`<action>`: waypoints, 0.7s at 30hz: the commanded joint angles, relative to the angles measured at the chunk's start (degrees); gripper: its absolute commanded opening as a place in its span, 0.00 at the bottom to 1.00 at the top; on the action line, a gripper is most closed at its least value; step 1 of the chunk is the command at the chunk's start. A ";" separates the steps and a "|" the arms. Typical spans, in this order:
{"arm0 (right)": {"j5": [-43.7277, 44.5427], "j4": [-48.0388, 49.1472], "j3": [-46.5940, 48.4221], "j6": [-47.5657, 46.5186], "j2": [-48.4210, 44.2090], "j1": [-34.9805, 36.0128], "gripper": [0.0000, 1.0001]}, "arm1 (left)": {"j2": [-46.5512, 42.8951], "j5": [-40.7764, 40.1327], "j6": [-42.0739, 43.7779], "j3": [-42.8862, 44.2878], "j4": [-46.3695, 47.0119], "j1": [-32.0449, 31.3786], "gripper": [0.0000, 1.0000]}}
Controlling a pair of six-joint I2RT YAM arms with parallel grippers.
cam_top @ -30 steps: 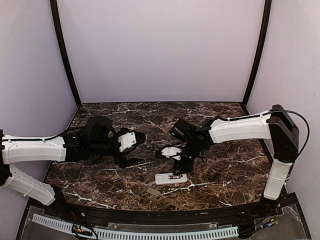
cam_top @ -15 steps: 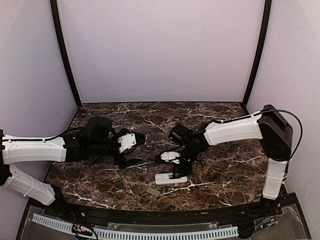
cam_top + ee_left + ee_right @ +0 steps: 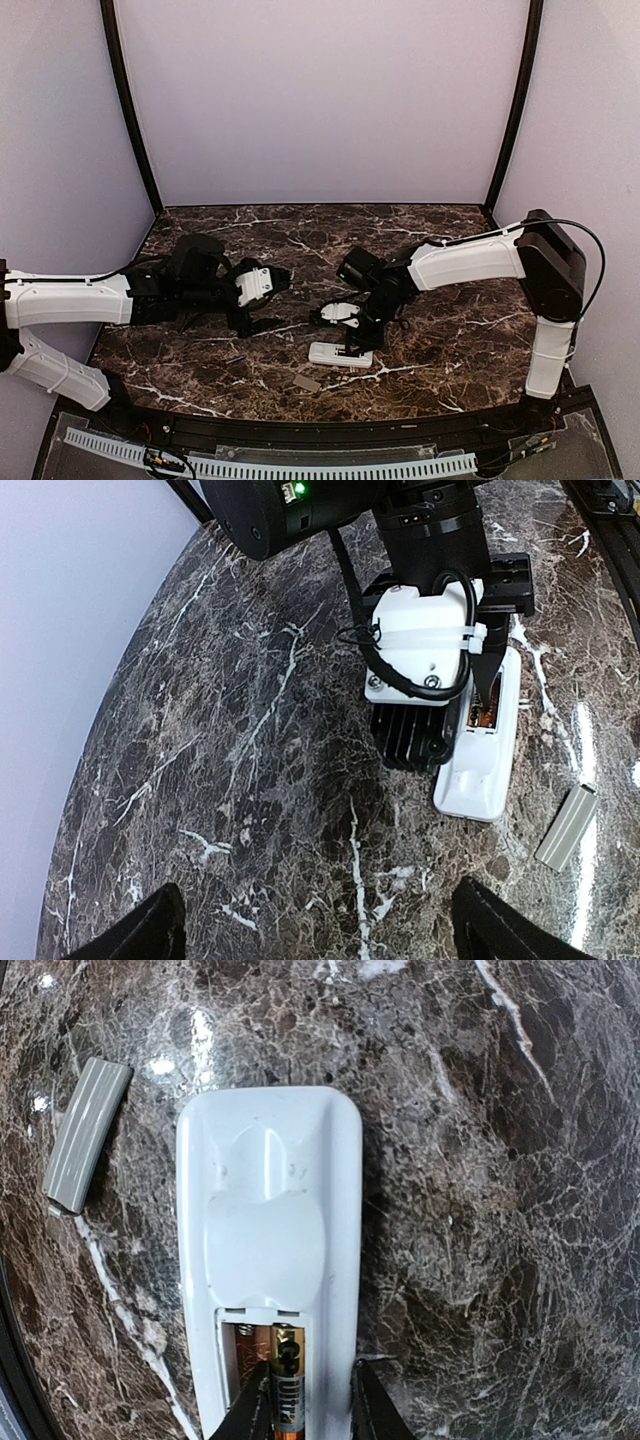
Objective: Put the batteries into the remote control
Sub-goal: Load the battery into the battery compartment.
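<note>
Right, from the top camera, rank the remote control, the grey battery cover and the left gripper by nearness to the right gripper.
1. Remote control: directly beneath the right gripper, whose fingertips are down at its right end.
2. Grey battery cover: lying toward the near edge, a little left of the handset.
3. Left gripper: farthest, off to the left, open.

White remote control flat on the marble table — right jaws directly over it — grey cover near
</note>
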 commanded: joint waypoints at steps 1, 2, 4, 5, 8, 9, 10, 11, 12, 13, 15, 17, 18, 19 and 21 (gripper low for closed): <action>1.18 -0.35 1.17 0.21 -0.65 -0.23 0.25 | -0.32 -0.16 0.04 -0.89 -1.45 0.26 0.92; 1.22 -0.58 1.30 0.37 -0.76 -0.24 0.26 | -0.09 -0.32 -0.40 -0.70 -1.75 0.26 0.92; 1.22 -1.14 1.85 0.73 -0.81 -0.10 0.29 | 1.15 -0.66 -1.44 0.28 -2.50 0.40 0.92; 1.28 -1.42 2.13 0.87 -0.81 -0.14 0.30 | 2.55 -0.84 -1.77 1.40 -4.83 0.46 0.92; 1.51 -1.75 2.47 1.21 -1.26 -0.19 0.33 | 5.29 -1.21 -3.59 3.73 -8.20 0.43 0.91; 1.62 -1.74 2.43 1.30 -1.52 -0.15 0.34 | 6.07 -1.07 -4.12 4.94 -9.89 0.43 0.91; 1.71 -1.71 2.40 1.37 -1.95 -0.16 0.34 | 6.18 -0.60 -5.46 5.60 -10.93 0.43 0.91; 1.73 -1.81 2.39 1.35 -2.22 -0.15 0.35 | 6.06 -0.02 -6.15 6.64 -13.03 0.43 0.90; 1.91 -2.01 2.39 1.40 -2.39 -0.14 0.35 | 5.47 0.27 -7.17 7.29 -13.95 0.46 0.90; 2.16 -2.14 2.39 1.46 -2.62 -0.12 0.36 | 5.14 0.07 -7.45 7.47 -15.74 0.44 0.90; 2.76 -2.26 2.41 1.42 -3.38 -0.14 0.36 | 4.41 -2.44 -8.32 8.58 -19.34 0.46 0.90; 3.56 -1.97 2.31 1.65 -4.17 -0.32 0.37 | 4.91 -6.34 -9.33 10.52 -24.54 0.44 0.89; 4.06 -1.73 2.35 1.91 -4.70 -0.61 0.37 | 5.95 -7.95 -9.84 12.26 -29.11 0.37 0.88; 4.44 -1.41 2.25 2.32 -5.28 -0.92 0.37 | 6.61 -10.14 -10.29 13.12 -31.35 0.36 0.88; 5.85 0.02 1.85 3.61 -6.70 -1.83 0.37 | 9.04 -12.71 -11.22 15.92 -38.56 0.15 0.86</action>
